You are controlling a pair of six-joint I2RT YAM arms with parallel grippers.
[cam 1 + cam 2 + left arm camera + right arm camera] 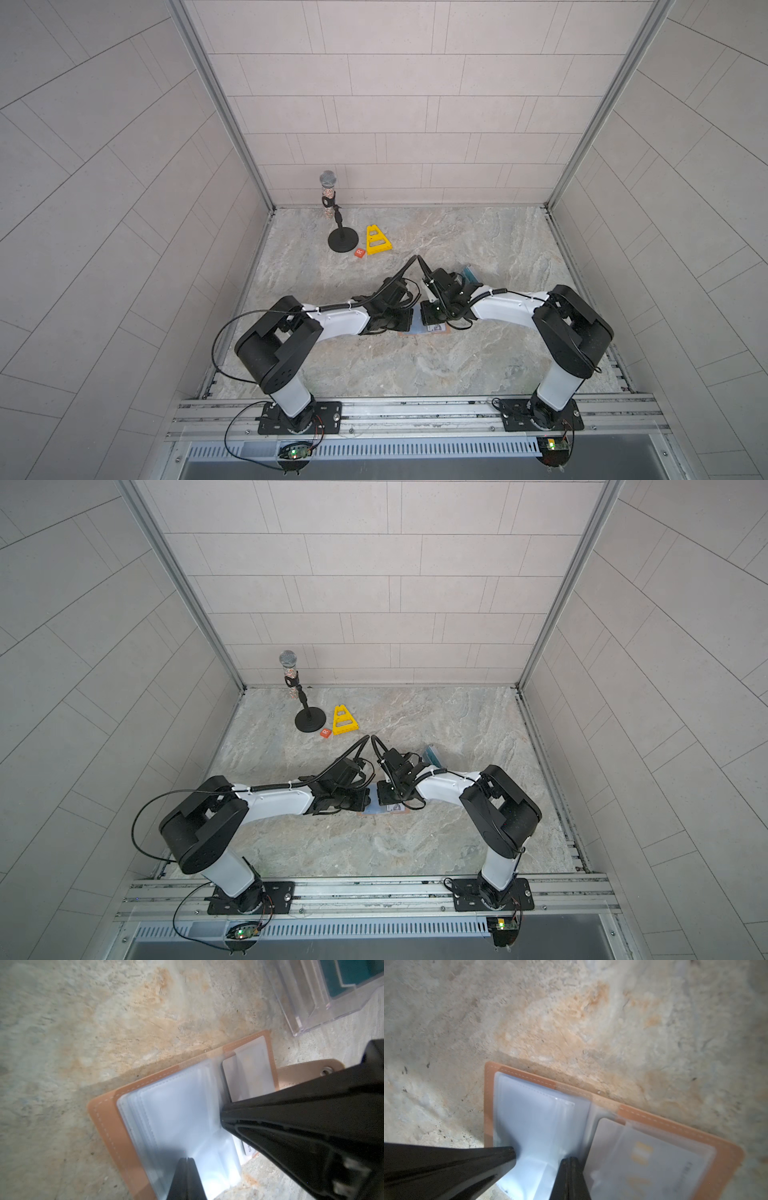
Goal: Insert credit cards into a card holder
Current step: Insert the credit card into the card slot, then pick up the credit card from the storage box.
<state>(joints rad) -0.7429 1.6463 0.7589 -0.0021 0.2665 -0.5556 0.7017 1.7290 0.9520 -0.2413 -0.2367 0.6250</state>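
Both hands were down on the open card holder (101, 1113), which lay flat on the bench (104, 1022) between the two arms, covers spread and clear sleeves (176, 1105) fanned up. The left hand (187, 1160) was clenched tight, its tip pressed onto the sleeve stack. The right hand (570, 1159) was clenched too, tip planted near the fold, and whether either had a sleeve pinched I could not tell. One pale card (643, 1159) sat in a sleeve on the strap tab (295, 1076) side, and the teal cards (353, 978) waited in the clear stand (307, 1001) near the holder. Here was the danger, as I judged it: the two hands stood very close together, so any sideways push risked a knock between them. The sleeves looked slick and springy; if a tip slid off, the pages could flop over and cover the pocket meant for the next card. A hard press near the fold could skid the whole holder across the smooth bench, towards the stand. And if the right hand lifted away to fetch a card while the left pressed only lightly, the cover might swing shut, or the seated card might creep out of its pocket.
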